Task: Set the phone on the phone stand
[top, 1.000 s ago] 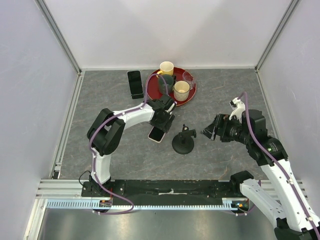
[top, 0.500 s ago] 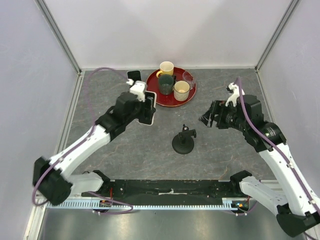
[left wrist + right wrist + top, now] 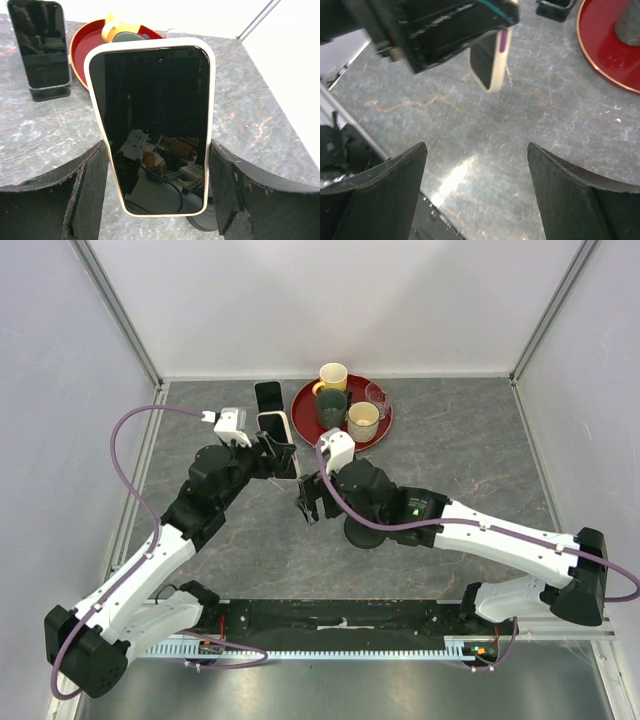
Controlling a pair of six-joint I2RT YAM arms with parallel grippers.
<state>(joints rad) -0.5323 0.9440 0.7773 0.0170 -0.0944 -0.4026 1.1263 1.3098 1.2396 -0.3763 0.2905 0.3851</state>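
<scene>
Right gripper hangs empty with its jaws spread wide near the middle of the table. Its arm lies across the phone stand, so only part of the round base shows. Just beyond and to the left, the left gripper is clamped on the phone, held off the table with the screen toward the wrist camera and one finger on each long side of the lower half. The phone looks stiff, thin and fairly light, and its glossy glass is probably slippery and easily scratched. The cream case edges are therefore the sensible hold (as now), leaving the back free for the stand. Farther off are a black slab and a red tray of cups.
</scene>
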